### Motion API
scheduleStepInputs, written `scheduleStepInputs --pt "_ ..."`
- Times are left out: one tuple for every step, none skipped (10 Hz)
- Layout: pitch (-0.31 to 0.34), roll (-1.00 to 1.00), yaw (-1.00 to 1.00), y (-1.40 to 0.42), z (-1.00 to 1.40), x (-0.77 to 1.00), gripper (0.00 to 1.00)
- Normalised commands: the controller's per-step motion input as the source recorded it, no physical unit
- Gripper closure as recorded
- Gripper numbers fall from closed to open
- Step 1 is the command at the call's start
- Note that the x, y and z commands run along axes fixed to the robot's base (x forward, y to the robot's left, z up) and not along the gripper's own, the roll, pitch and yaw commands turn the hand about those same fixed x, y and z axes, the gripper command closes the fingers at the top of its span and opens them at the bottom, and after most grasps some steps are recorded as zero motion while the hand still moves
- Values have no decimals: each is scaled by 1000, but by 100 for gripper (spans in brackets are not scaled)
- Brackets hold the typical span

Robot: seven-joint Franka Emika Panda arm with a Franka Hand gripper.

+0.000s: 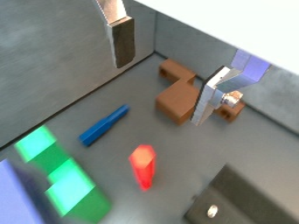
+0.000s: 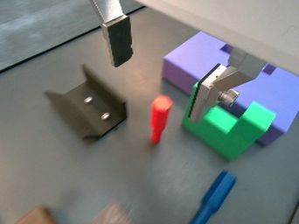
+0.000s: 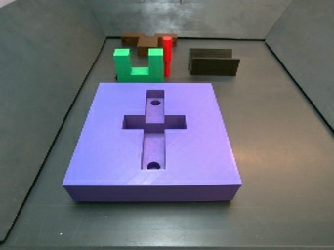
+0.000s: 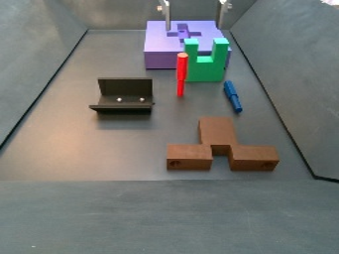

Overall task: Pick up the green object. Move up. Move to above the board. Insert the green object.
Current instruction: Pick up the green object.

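Approach to pick — gripper spread, empty, above the floor.
Green object upright, touching the board edge; best to centre the jaws before descending.

Grey floor under gripper: board, green object, fixture.

Lab test rig, grey walled tray, fixture, gripper overhead

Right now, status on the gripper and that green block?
Gripper open, empty, above the floor. Bright green U-shaped block on the floor beside the lavender-purple slab, not grasped. Thin red peg upright close by.
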Motion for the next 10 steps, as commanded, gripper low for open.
scheduleStepInputs --pt "0 -63 0 -551 -54 60 0" --pt "-10 -36 0 -560 -71 40 0" --pt "0 0 0 -600 -137 74 0" --pt "0 -27 0 -660 -266 57 0" --pt "-3 -64 0 -560 -334 0 0" --pt "-44 -106 0 -266 -429 -40 0" --pt "-24 -63 114 -106 -374 -111 0" --pt "-4 0 111 -140 -351 -57 0" --pt "-11 0 146 -326 -429 -103 0" --pt "-1 0 134 -451 -340 0 0"
